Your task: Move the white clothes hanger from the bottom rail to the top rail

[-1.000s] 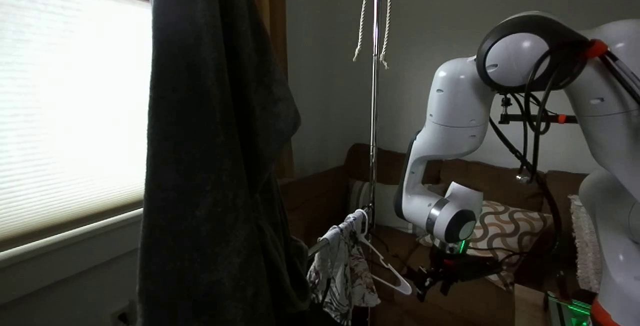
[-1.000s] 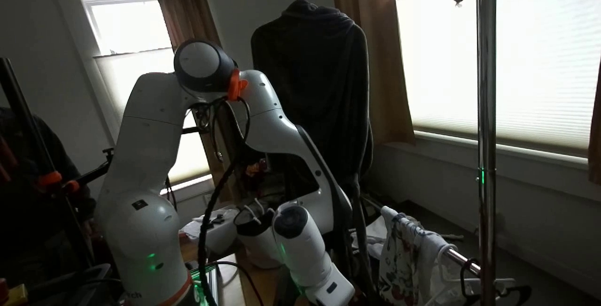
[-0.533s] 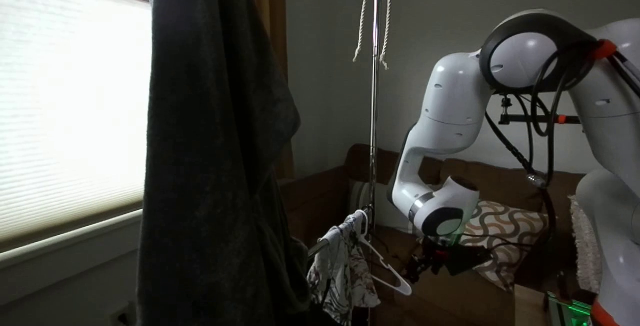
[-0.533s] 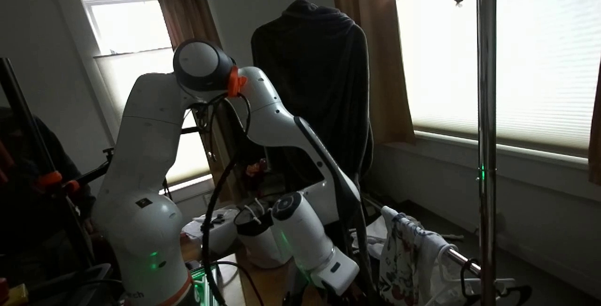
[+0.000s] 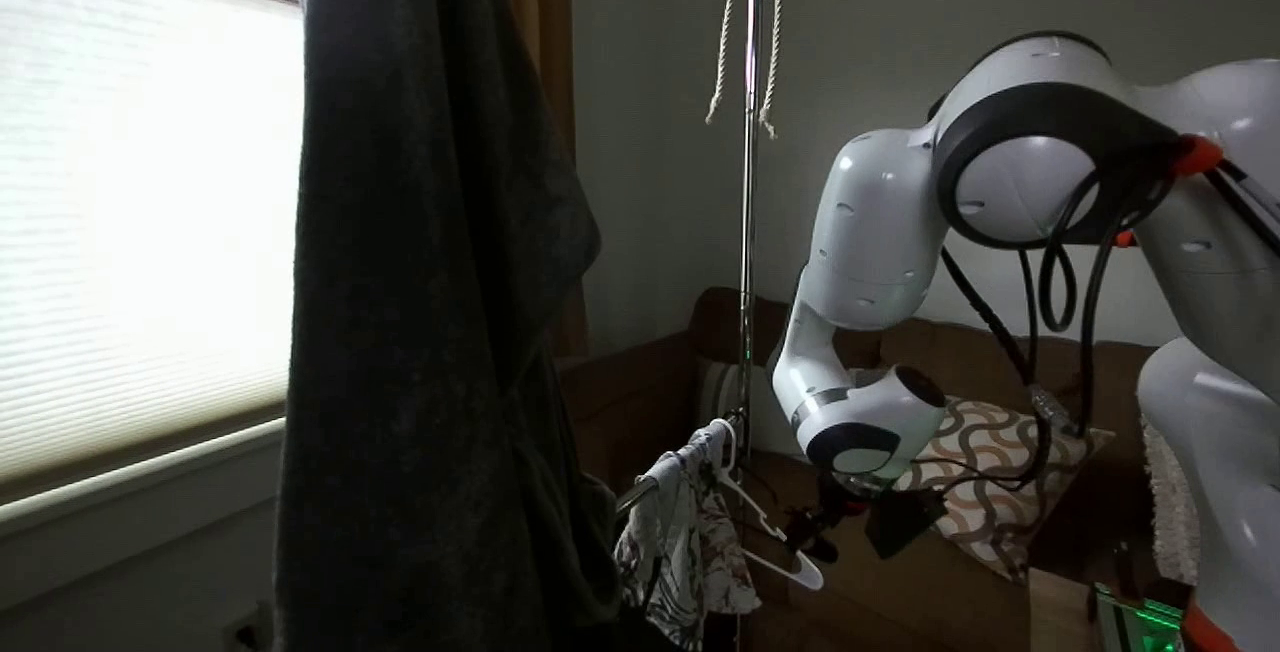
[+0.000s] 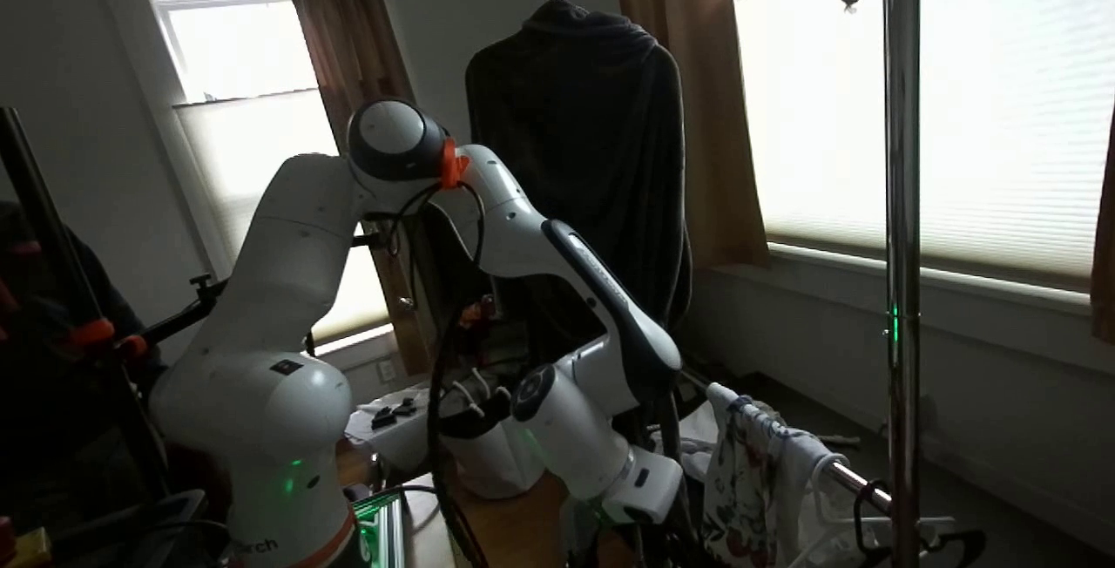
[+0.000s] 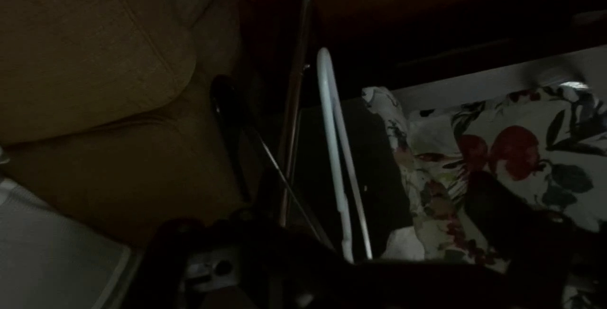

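The brown wooden surface (image 6: 516, 523) shows partly; a white container (image 6: 498, 465) stands there.

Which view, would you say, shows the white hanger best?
An exterior view, because the white hanger shows from top to lower corner. The wrist view gives its end nearly edge-on; in an exterior view, the picture's edge crops it near the pole.

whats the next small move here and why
I'd probably close the gripper on the white hanger: it stands open, the hanger lines up with its gap in the wrist view, and the two overlap in an exterior view, though depth is hard to judge.
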Motion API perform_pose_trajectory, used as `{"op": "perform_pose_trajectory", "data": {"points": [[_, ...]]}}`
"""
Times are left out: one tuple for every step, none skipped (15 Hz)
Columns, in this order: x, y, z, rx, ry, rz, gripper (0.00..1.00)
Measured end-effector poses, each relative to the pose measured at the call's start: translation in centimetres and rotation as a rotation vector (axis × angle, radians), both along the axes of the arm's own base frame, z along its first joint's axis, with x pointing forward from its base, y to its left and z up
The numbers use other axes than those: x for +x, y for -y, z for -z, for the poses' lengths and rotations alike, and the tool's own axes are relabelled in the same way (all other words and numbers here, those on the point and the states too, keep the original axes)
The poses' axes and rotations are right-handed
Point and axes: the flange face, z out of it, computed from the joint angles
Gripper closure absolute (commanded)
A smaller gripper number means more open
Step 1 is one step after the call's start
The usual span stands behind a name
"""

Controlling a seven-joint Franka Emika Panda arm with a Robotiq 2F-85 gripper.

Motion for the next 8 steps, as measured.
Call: {"op": "perform_pose_trajectory", "data": {"points": [[0.0, 0.2, 1.1, 0.021, 0.021, -0.038, 0.00], [-0.1, 0.5, 2.2, 0.036, 0.036, -0.078, 0.00], [-0.4, 0.9, 3.3, 0.047, 0.046, -0.114, 0.00], [-0.8, 1.3, 4.3, 0.053, 0.048, -0.138, 0.00], [-1.3, 1.9, 5.1, 0.057, 0.044, -0.152, 0.00], [-1.9, 2.5, 5.8, 0.055, 0.035, -0.159, 0.00], [-2.4, 3.0, 6.3, 0.053, 0.027, -0.164, 0.00], [-2.9, 3.5, 6.7, 0.050, 0.020, -0.167, 0.00]]}}
